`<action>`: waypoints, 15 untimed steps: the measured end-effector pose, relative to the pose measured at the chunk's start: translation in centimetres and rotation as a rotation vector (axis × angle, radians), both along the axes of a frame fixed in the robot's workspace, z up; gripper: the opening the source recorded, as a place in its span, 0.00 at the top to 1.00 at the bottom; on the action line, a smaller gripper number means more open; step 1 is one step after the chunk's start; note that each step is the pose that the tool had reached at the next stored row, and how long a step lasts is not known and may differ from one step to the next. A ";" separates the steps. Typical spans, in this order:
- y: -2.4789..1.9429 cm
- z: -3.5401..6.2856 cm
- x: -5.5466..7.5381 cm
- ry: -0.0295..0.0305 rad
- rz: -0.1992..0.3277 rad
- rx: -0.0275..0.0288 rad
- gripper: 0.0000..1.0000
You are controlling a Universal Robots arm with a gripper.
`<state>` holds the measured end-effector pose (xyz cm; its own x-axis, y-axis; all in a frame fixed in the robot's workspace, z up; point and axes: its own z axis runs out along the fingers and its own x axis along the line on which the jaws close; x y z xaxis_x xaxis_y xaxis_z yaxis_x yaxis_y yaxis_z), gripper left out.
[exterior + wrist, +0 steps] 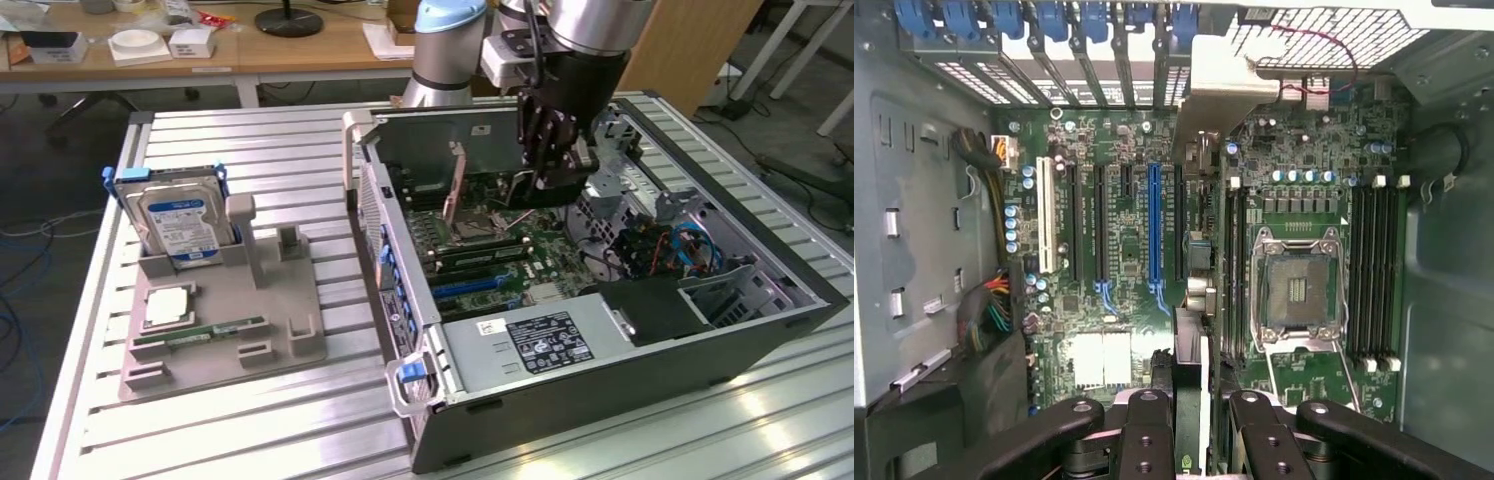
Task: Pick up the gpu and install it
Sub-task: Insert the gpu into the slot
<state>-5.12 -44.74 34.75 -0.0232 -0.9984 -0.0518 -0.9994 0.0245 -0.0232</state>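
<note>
Half done: card lifted, not plugged in yet.
My gripper (1192, 415) is closed on the thin black gpu card (1192, 350), which has a silvery metal plate at its far end. I hold it inside the open black computer case (747, 330), over the green board (1119, 300). I think it is not pushed into a slot yet.

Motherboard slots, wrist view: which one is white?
The white slot is the outermost one, beside the power cables. The black slots and the blue slot lie further in.
</note>
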 end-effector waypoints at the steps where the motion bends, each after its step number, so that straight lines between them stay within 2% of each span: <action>1: 0.00 -0.14 0.0 0.0001 0.000 -0.0002 0.74; 4: 0.00 -0.64 0.0 0.0001 0.000 -0.0001 0.74; 15: 0.00 -1.04 0.0 0.0002 0.000 -0.0003 0.74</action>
<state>-5.12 -44.74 33.71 -0.0233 -0.9984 -0.0515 -0.9994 0.0245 -0.0229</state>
